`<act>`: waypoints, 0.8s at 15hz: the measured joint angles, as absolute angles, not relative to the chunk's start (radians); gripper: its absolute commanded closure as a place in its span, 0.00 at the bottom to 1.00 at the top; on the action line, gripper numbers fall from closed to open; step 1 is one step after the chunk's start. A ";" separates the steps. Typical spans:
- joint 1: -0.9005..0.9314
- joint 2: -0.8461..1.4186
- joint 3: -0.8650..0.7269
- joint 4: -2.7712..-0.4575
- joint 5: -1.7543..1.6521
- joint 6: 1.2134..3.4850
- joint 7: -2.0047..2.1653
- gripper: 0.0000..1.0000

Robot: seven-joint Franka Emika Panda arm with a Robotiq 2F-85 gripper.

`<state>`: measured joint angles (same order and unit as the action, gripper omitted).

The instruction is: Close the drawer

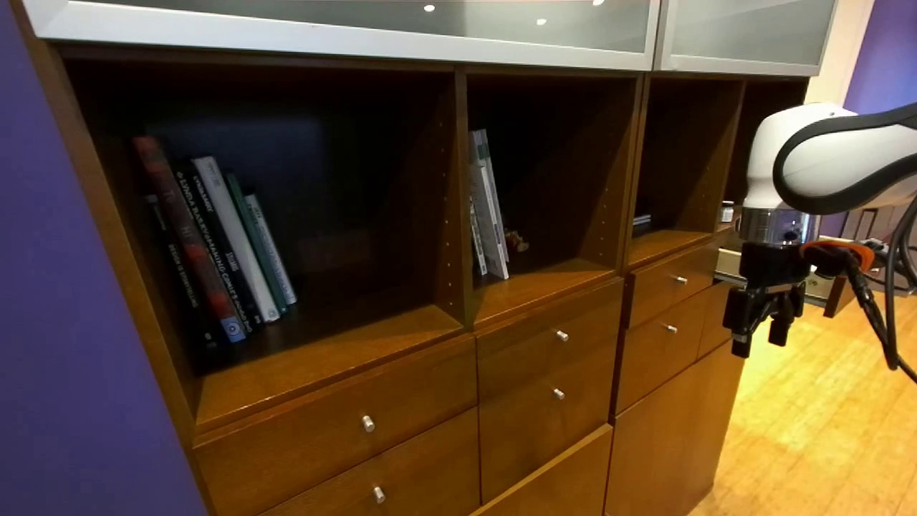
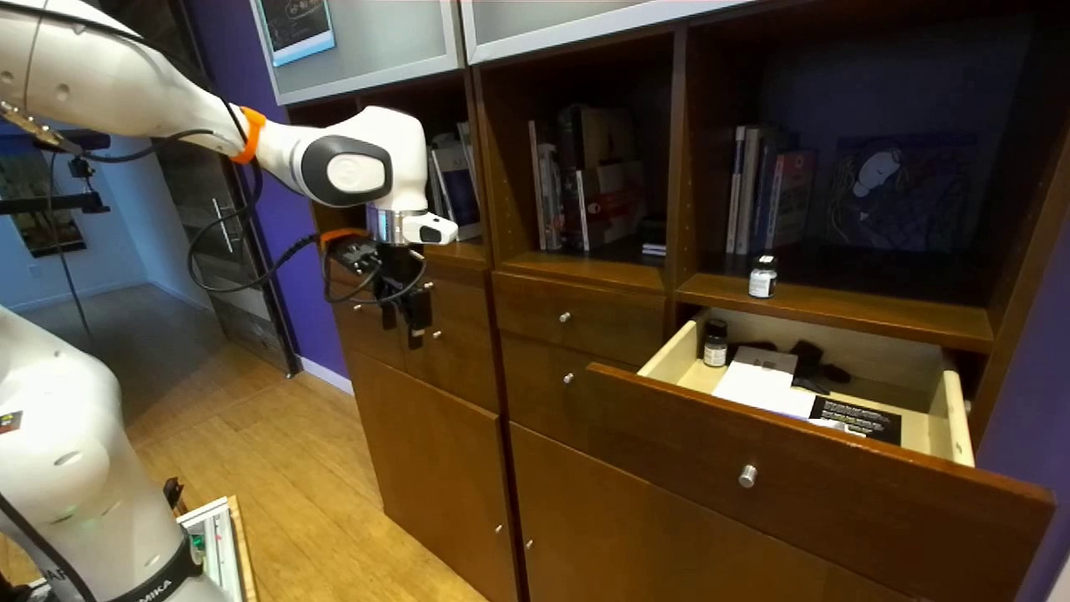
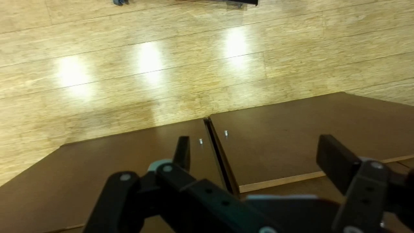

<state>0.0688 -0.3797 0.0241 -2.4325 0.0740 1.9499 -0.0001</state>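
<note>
The drawer (image 2: 802, 489) is pulled well out of the cabinet in an exterior view. It has a brown wooden front, a small round silver knob (image 2: 748, 476) and pale inner sides. Inside lie a small dark bottle (image 2: 715, 343), white papers (image 2: 756, 385), a black printed card (image 2: 861, 420) and dark items. In an exterior view its pale side (image 1: 729, 263) shows partly, behind my gripper (image 1: 761, 340). My gripper (image 2: 402, 326) points down in front of the cabinet, apart from the drawer. In the wrist view its fingers (image 3: 254, 145) are spread, with nothing between them.
A small white-labelled bottle (image 2: 762, 277) stands on the shelf edge above the drawer. Shut drawers with knobs (image 2: 565, 317) line the cabinet. Books (image 1: 233, 244) lean in the open shelves. Brown door panels (image 3: 291, 136) and the wooden floor (image 3: 194, 64) show below the gripper.
</note>
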 measured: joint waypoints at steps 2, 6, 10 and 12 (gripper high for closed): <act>0.030 -0.388 0.025 -2.437 -0.021 1.949 0.041 0.00; -0.084 -0.445 0.016 -2.465 -0.264 1.900 0.083 0.00; -0.169 -0.520 0.002 -2.506 -0.525 1.862 0.084 0.20; -0.193 -0.549 -0.006 -2.527 -0.649 1.861 0.083 0.32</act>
